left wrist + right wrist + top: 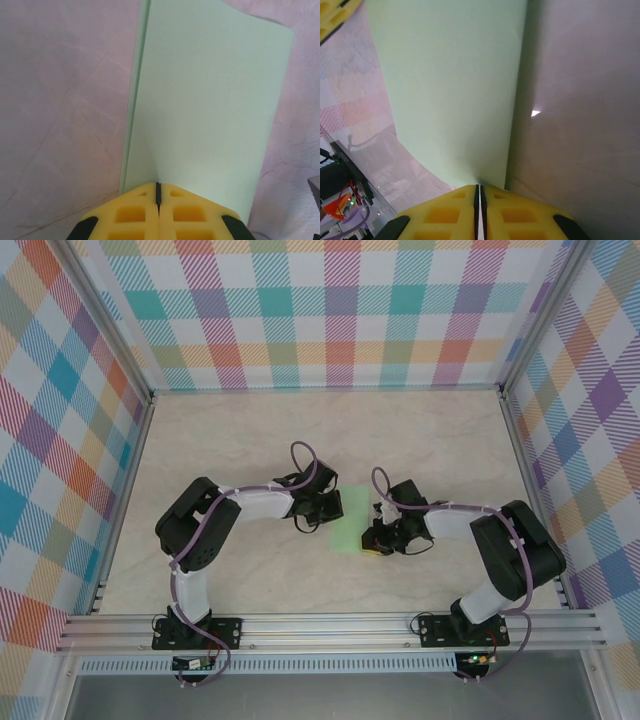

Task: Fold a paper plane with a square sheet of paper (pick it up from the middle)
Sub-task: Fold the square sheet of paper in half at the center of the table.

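We see the left claw (158,192) with its yellow pads pressed flat together on the near edge of the mint-green sheet of paper (200,100), no gap between them. The right claw (480,192) is pinched on the opposite edge of the same sheet, its pads parted by no more than a hairline slit. From above, the sheet lies low over the middle of the pale marbled tabletop (250,440), a narrow upright rectangle between the two claws, which meet it from either side. The left wrist view adds what the overhead cannot: a second layer peeking out along the sheet's left edge, so it is folded double. The right wrist view shows the paper bowing up off the tabletop, and a yellow pad (332,12) of the other claw in the top-left corner.
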You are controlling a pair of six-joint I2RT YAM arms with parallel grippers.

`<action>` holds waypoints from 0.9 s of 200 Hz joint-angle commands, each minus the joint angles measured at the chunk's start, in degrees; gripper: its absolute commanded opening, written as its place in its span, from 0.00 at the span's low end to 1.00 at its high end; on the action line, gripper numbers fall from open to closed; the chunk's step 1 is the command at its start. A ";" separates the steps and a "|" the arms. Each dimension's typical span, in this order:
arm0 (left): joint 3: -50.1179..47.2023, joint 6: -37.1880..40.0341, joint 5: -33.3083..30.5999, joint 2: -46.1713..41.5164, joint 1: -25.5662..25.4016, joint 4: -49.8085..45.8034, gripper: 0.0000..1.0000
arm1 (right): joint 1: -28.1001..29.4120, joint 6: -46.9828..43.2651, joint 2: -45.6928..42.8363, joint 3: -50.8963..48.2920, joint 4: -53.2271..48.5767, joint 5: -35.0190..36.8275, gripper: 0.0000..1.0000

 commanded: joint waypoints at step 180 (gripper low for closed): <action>-12.86 -5.04 5.86 -15.65 3.78 1.34 0.41 | 1.99 4.88 5.65 17.88 -13.62 8.92 0.35</action>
